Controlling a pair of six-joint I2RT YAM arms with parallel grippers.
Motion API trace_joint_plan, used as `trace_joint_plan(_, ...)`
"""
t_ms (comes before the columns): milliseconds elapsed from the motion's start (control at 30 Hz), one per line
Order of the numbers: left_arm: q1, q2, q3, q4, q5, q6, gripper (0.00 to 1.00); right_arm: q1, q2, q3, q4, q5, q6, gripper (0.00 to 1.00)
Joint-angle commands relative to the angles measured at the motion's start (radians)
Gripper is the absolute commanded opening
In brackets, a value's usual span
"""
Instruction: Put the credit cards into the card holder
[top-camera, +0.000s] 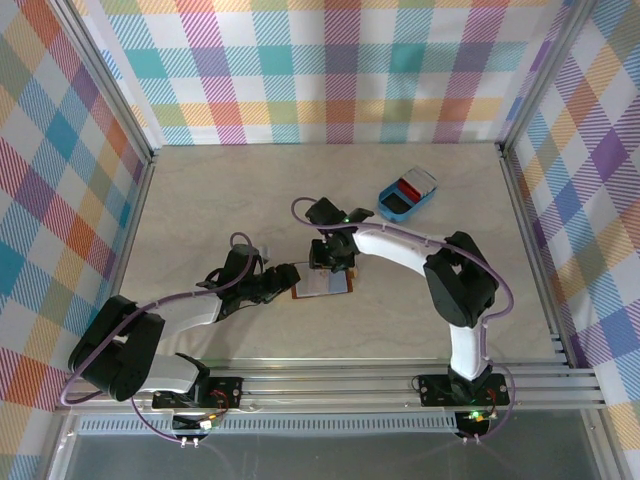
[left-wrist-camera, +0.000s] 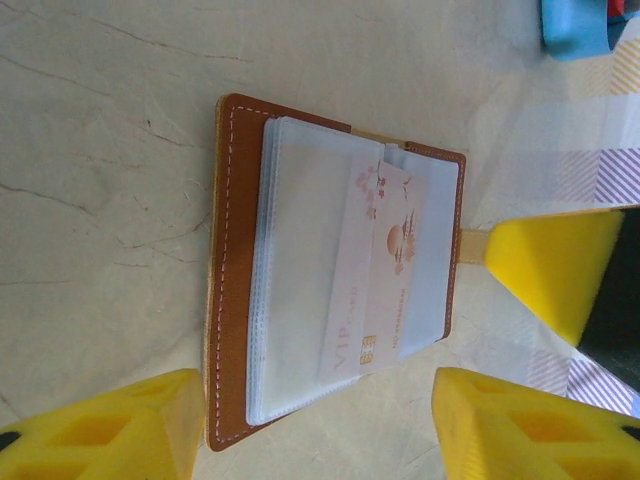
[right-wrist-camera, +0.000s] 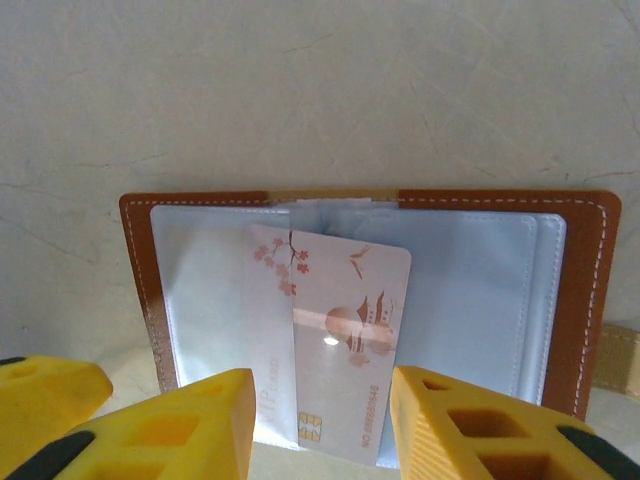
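The brown card holder (top-camera: 322, 284) lies open on the table, its clear sleeves facing up. One whitish credit card (right-wrist-camera: 350, 350) with pink blossom print rests on it, its left part tucked under a sleeve and its chip end sticking out. My right gripper (right-wrist-camera: 320, 425) hovers over that end, open, one yellow finger on each side of the card. From the left, my left gripper (left-wrist-camera: 320, 430) stands open at the holder's (left-wrist-camera: 235, 300) near edge, with nothing between its fingers. More cards, red and whitish (top-camera: 408, 186), sit in the blue tray (top-camera: 407, 196).
The blue tray stands behind and to the right of the holder, and its corner (left-wrist-camera: 575, 25) shows in the left wrist view. The holder's tan snap tab (right-wrist-camera: 620, 360) sticks out on one side. Checked walls enclose the table.
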Motion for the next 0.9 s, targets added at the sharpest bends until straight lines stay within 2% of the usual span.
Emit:
trace_joint_plan(0,0.014,0.012,-0.001,0.041,0.018,-0.006,0.6,0.007,0.029,0.04,-0.062,0.031,-0.018,0.4)
trace_joint_plan(167,0.014,0.025,-0.004,0.061,0.017,-0.017,0.55,0.007,0.06,0.044,-0.062,0.031,-0.012,0.41)
trace_joint_plan(867,0.014,0.096,-0.004,0.122,0.041,-0.018,0.46,0.007,0.111,0.051,-0.043,-0.03,-0.009,0.45)
